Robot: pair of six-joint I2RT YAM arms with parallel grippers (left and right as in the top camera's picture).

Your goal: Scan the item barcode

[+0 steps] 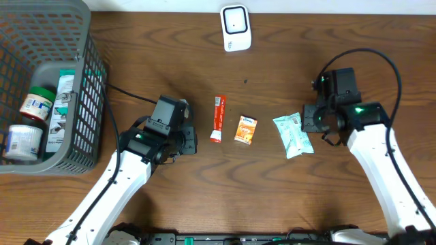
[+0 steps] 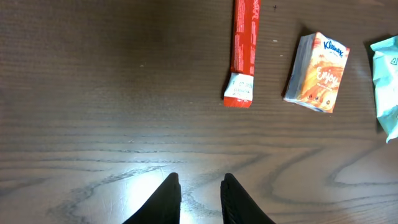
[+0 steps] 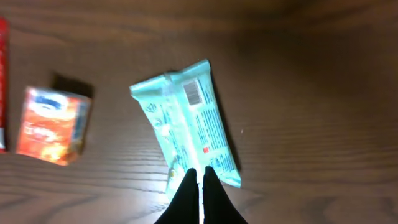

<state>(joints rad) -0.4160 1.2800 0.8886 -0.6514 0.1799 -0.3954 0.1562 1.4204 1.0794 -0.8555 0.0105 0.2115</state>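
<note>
The right gripper (image 3: 200,179) has its fingers pressed together, tips over the near end of a mint-green packet (image 3: 186,118); they do not pinch the wrapper. The packet lies flat on the wooden table (image 3: 323,93), beside an orange tissue pack (image 3: 53,124). The left gripper (image 2: 200,190) is slightly spread over bare wood, holding nothing. The right wrist view shows the packet's barcode label (image 3: 194,92); only the overhead shows the white scanner (image 1: 235,27) and grey basket (image 1: 85,95).
</note>
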